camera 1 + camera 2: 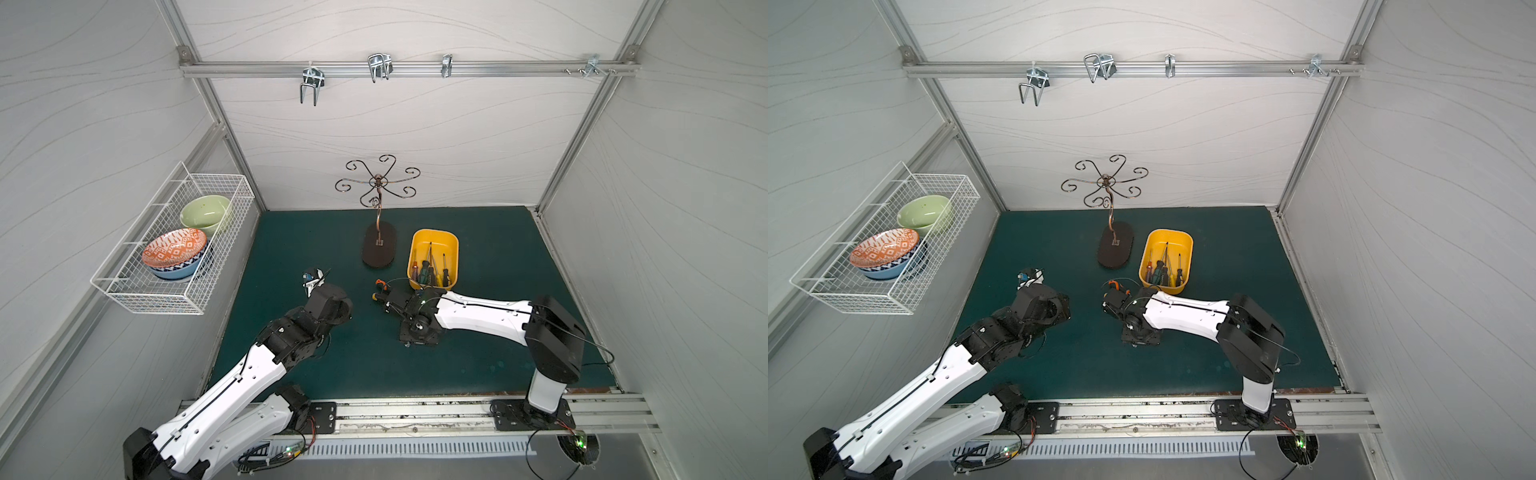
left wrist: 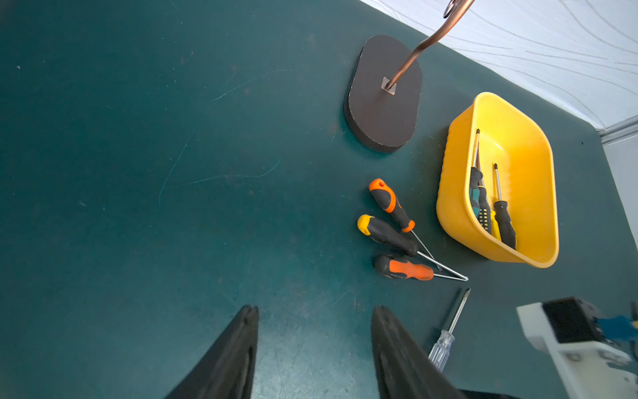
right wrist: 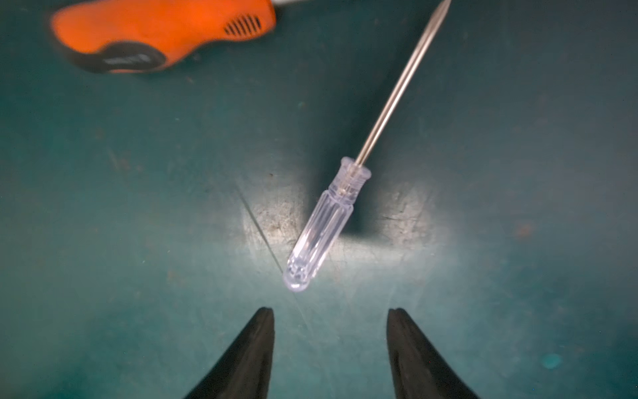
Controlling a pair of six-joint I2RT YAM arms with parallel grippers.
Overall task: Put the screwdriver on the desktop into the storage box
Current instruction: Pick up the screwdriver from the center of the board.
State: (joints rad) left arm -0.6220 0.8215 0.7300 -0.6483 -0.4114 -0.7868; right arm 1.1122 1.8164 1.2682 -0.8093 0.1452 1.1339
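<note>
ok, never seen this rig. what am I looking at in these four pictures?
Two robot arms on a bench, each ending in a two-finger gripper. Two pictures look down from two overhead cameras; the other two come from cameras on the wrists. On the desktop stands the yellow storage box, holding several screwdrivers. Three colour-handled screwdrivers lie beside it, plus a clear-handled screwdriver just ahead of the right gripper. The left gripper and the right are both open and hold nothing.

White wire basket [image 1: 145, 297], green bowl [image 1: 205, 212], patterned bowl [image 1: 174, 247], copper hook stand [image 1: 378, 249]
</note>
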